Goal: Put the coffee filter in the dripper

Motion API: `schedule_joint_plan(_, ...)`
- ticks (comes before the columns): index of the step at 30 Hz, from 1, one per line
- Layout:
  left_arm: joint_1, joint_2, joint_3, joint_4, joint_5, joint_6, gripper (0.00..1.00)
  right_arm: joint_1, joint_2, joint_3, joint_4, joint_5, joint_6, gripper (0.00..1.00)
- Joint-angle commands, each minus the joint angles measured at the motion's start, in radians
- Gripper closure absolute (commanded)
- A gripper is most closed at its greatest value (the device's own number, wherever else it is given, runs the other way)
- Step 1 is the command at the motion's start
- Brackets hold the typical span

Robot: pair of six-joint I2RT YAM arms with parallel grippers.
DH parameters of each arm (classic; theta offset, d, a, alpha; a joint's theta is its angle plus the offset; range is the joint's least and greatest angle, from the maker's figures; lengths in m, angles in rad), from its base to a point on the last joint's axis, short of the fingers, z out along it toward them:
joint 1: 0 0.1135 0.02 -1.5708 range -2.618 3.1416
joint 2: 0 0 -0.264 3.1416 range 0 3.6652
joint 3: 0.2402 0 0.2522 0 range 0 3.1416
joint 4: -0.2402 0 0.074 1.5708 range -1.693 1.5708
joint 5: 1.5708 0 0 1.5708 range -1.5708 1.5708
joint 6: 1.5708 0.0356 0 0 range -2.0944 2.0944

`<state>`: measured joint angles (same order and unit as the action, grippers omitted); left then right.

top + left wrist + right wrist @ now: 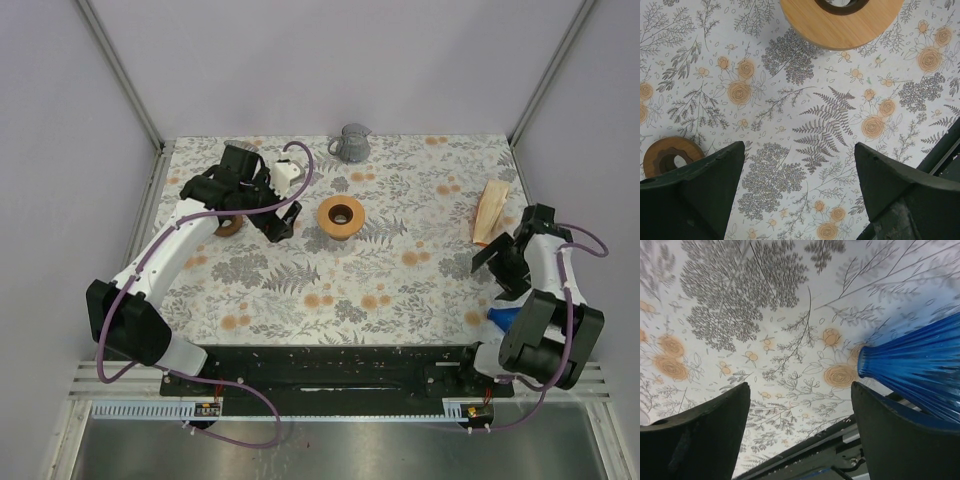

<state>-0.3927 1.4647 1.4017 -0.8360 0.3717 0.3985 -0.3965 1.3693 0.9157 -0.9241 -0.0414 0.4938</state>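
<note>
The tan coffee filter (490, 211) lies flat at the right back of the table. The blue ribbed dripper (504, 318) lies near the front right edge; it also shows in the right wrist view (920, 360), on its side. My right gripper (500, 268) hangs open and empty between filter and dripper; in its own view (800, 390) the dripper is just above the right finger. My left gripper (279, 222) is open and empty over bare cloth (800, 150), between a wooden ring stand (340, 216) and a small wooden disc (229, 226).
A grey pitcher (352, 143) stands at the back centre. The wooden stand (840, 20) fills the top of the left wrist view, the small disc (670, 156) its left. The table's front edge and black rail (830, 455) lie just below my right gripper.
</note>
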Motion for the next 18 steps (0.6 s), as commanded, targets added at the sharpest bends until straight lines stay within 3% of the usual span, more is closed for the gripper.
schedule_joint_plan(1, 0.005, -0.032, 0.036, 0.014, 0.050, -0.003, 0.06, -0.004, -0.119, 0.113, -0.027, 0.148, -0.021, 0.07)
schedule_joint_plan(3, 0.005, -0.026, 0.048, 0.002, 0.055, -0.003, 0.06, -0.004, -0.160, 0.140, -0.056, 0.246, 0.027, 0.01)
schedule_joint_plan(6, 0.003, -0.026, 0.056, -0.012, 0.065, -0.004, 0.06, -0.008, -0.219, 0.163, -0.136, 0.484, 0.146, 0.00)
schedule_joint_plan(8, 0.005, -0.030, 0.051, -0.012, 0.072, -0.004, 0.06, -0.027, -0.263, 0.154, -0.131, 0.526, 0.167, 0.01)
schedule_joint_plan(13, 0.006, -0.041, 0.045, -0.012, 0.070, -0.010, 0.06, -0.154, -0.297, 0.045, -0.076, 0.381, 0.218, 0.01)
schedule_joint_plan(18, 0.014, -0.058, 0.039, -0.015, 0.067, -0.009, 0.06, -0.249, -0.221, 0.002, 0.019, 0.243, 0.144, 0.01)
